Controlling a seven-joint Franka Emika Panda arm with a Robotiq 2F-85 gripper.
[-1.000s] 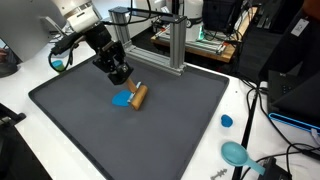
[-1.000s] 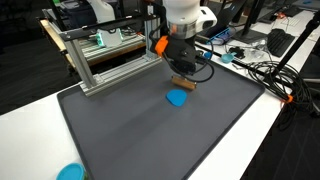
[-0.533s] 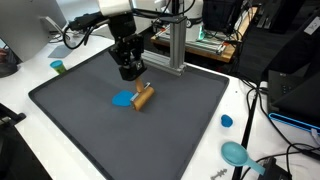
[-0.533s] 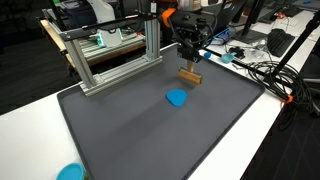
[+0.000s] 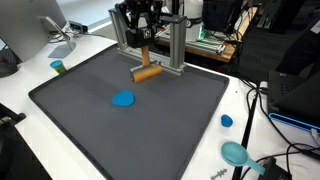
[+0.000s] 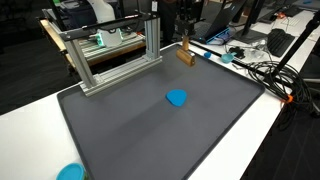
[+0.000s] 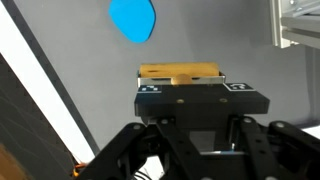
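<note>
A short wooden roller (image 5: pixel 146 72) hangs in the air above the back of the dark grey mat (image 5: pixel 180 125), held from above by my gripper, which is shut on it. In an exterior view the roller (image 6: pixel 186 56) sits high near the top edge, with most of the arm cut off. The wrist view shows the roller (image 7: pixel 180 73) crosswise just beyond the black gripper body (image 7: pixel 200 103); the fingertips are hidden. A flat blue disc (image 5: pixel 123 99) (image 6: pixel 177 98) (image 7: pixel 132 18) lies alone on the mat, below and apart from the roller.
An aluminium frame (image 5: pixel 176 45) (image 6: pixel 110 55) stands at the mat's back edge, close to the raised gripper. A small blue cap (image 5: pixel 227 121) and a teal bowl (image 5: pixel 236 153) lie on the white table, a green cup (image 5: pixel 57 67) beyond the mat. Cables clutter one side (image 6: pixel 260 70).
My gripper has risen from beside the blue disc, carrying the wooden roller up and back toward the aluminium frame. The blue disc stayed on the mat.
</note>
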